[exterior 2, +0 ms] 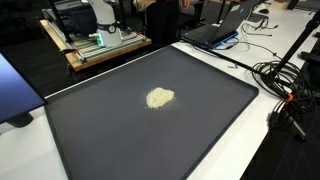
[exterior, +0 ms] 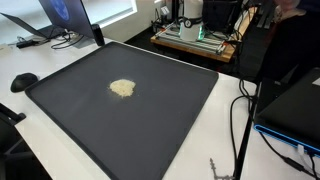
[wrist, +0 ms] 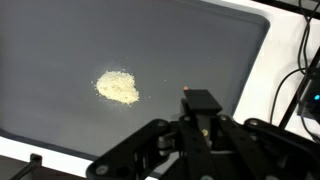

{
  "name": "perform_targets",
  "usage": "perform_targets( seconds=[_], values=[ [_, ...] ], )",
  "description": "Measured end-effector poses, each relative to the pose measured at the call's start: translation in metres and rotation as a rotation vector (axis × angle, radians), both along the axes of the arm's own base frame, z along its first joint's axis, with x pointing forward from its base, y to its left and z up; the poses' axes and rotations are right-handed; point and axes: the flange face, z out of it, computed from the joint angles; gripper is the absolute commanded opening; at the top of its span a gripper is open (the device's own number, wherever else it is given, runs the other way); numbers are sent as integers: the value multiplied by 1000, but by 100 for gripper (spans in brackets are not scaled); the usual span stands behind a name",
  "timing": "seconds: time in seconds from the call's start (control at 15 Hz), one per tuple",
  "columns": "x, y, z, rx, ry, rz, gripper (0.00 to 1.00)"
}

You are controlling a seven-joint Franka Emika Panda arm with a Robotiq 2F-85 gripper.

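Near the middle of the dark grey mat [exterior: 160, 125], well clear of all four of its edges, lies a small pile of pale beige granular material [exterior: 122, 88]. It is irregular in outline, low and loosely heaped. Both exterior views show the same arrangement: the pile [exterior 2: 159, 97] rests on the mat [exterior 2: 140, 140] with bare surface on every side. The mat has rounded corners and a slightly raised rim, and it covers most of a white table [exterior: 40, 68].

In the wrist view, the Robotiq gripper [wrist: 200, 100] enters from the lower edge of the picture and is suspended above the mat [wrist: 60, 40]. Its jaws are brought nearly together and something is most likely held between them. The pile [wrist: 118, 87] appears to the left of the fingertips and apart from them, not touching. The gripper stands between the pile and the mat edge that runs down the right of this view. Neither exterior view shows the gripper.

Beyond the far edge of the mat, an exterior view shows an open laptop [exterior 2: 222, 30] on the table and a tangle of black cables [exterior 2: 285, 85] near the mat's corner. A wooden board carrying equipment [exterior: 195, 38] stands off the table, behind it.
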Motion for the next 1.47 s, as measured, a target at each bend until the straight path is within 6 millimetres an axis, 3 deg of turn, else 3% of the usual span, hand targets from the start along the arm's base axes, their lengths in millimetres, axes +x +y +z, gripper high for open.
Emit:
perform_targets(
  seconds=[0.4,0.47,0.67,0.8,1.13,1.47],
  values=[
    [6,4,1,-9,8,-7,12],
    [6,4,1,-9,7,-7,3],
    [7,5,-1,-9,9,-13,3],
    [18,8,-11,-32,16,-53,3],
    [72,6,-82,-109,89,-213,3],
    [112,-31,-154,-122,131,-389,3]
  ],
)
